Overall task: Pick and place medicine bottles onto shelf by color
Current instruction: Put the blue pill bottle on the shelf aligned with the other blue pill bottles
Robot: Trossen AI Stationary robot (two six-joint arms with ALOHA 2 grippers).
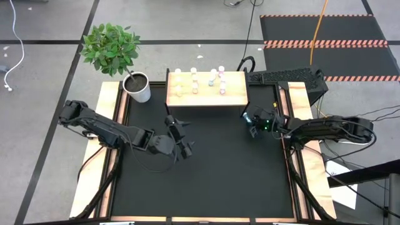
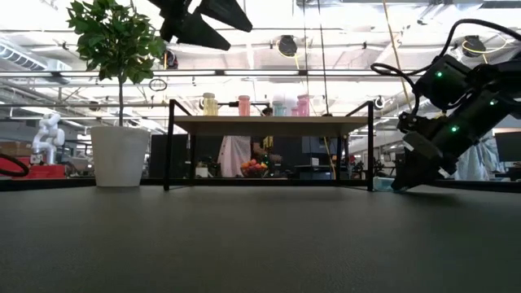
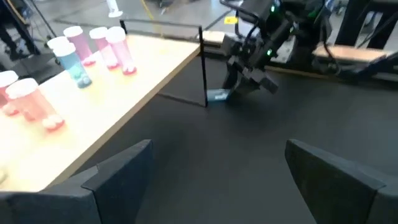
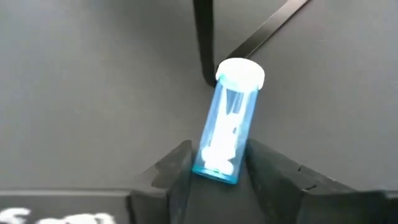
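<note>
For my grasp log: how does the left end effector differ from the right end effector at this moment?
The left end effector is open and holds nothing; the right end effector is shut on a blue bottle. The left end effector is raised over the mat's middle, in front of the shelf; the right end effector is low at the mat beside the shelf's right front leg. Both are dark, with two fingers.
</note>
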